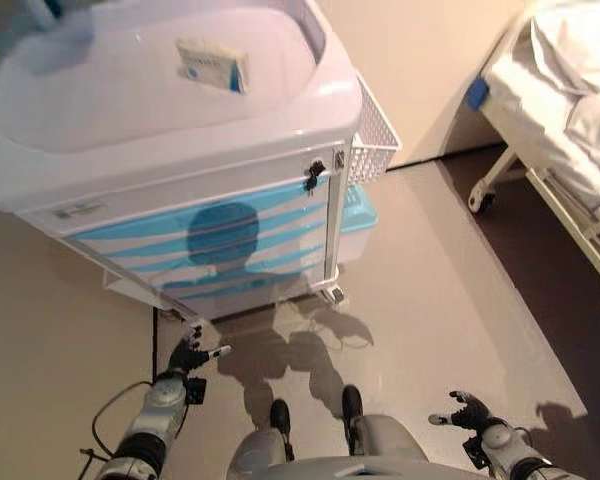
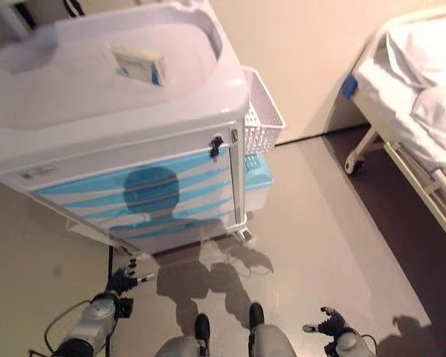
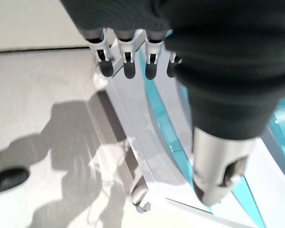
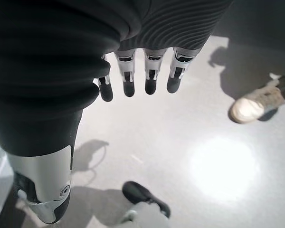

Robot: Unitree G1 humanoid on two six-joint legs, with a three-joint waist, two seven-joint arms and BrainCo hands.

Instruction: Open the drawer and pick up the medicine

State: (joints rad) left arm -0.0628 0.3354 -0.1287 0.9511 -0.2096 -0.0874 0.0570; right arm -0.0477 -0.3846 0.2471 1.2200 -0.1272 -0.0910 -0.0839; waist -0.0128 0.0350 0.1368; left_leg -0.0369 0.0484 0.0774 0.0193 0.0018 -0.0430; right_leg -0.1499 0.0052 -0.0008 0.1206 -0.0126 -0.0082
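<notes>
- The left hand [image 1: 187,357] was held low with its fingers [image 3: 128,66] straight and relaxed, nothing gripped, just short of the cart's lowest drawer [image 1: 230,275].
- The right hand [image 1: 467,411] was seen over the bare floor [image 4: 218,161], fingers spread and empty, well apart from the cart [image 1: 170,130].
- All blue-fronted drawers were closed.
- A medicine box [image 1: 213,66] was lying on the cart's top, well above and beyond both hands.
- A white basket [image 1: 373,130] was hung on the cart's side nearer the right hand.
</notes>
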